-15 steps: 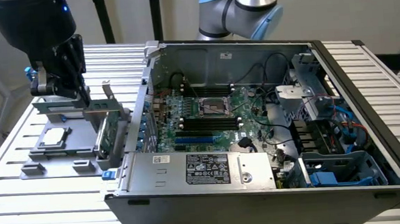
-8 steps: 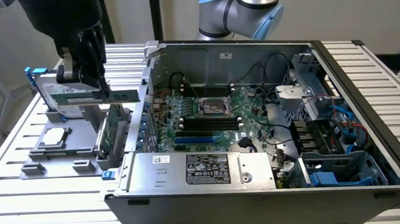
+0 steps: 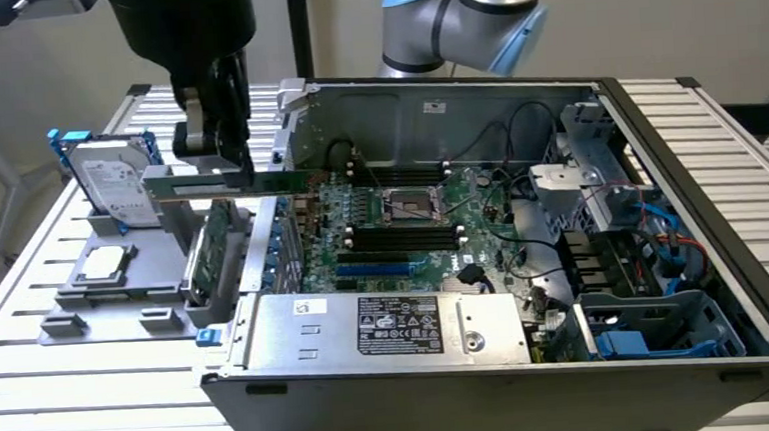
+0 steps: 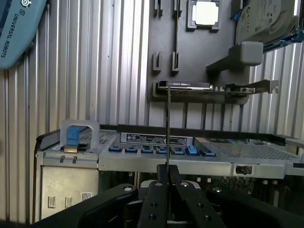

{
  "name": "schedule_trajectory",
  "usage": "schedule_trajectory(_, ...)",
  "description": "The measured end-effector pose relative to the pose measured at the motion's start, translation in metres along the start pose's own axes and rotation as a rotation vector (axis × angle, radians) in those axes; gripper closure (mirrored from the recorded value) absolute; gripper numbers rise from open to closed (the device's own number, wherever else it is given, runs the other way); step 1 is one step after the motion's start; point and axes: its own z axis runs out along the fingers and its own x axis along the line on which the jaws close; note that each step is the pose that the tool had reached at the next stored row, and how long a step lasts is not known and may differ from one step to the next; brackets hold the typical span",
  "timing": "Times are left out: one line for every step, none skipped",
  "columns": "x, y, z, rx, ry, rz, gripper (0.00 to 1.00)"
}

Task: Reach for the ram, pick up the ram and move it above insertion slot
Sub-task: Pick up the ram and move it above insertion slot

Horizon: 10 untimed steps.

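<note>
Black two-finger gripper (image 3: 228, 155) clamped on the long, narrow green RAM stick (image 3: 242, 183), held in the air.

Exterior view: the stick hangs level, lengthwise, above the grey slotted parts holder (image 3: 121, 282) and the upright green expansion card (image 3: 213, 248), just beside the wall of the open grey computer case (image 3: 501, 369) on that view's left. Wrist view: the stick (image 4: 168, 128) appears edge-on as a thin line rising from between the closed fingers (image 4: 159, 199). A silver hard drive (image 3: 113, 182) stands in the holder.

Bright, even, diffuse indoor light; soft shadows, slight blur.
</note>
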Motion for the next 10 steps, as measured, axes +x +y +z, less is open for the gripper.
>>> schedule_trajectory(0.0,-0.0045,0.0001,0.0,0.0,0.0,0.87)
schedule_trajectory(0.0,-0.0094,0.0005,0.0,-0.0001,0.0,0.87)
schedule_trajectory(-0.001,-0.0139,0.0008,0.0,0.0,0.0,0.87)
schedule_trajectory(-0.001,-0.0185,0.0013,-0.0001,0.0,0.0,0.87)
schedule_trajectory(-0.001,-0.023,0.002,-0.0002,0.0,0.0,0.87)
schedule_trajectory(-0.002,-0.0275,0.0028,-0.0002,0.0,0.0,0.87)
schedule_trajectory(-0.002,-0.032,0.0036,-0.0003,0.0,0.0,0.87)
schedule_trajectory(-0.003,-0.037,0.0047,-0.0003,0.0,0.0,0.87)
schedule_trajectory(-0.004,-0.0414,0.0058,-0.0005,0.0001,0.0,0.87)
schedule_trajectory(-0.006,-0.046,0.0069,-0.0004,0.0,0.0,0.87)
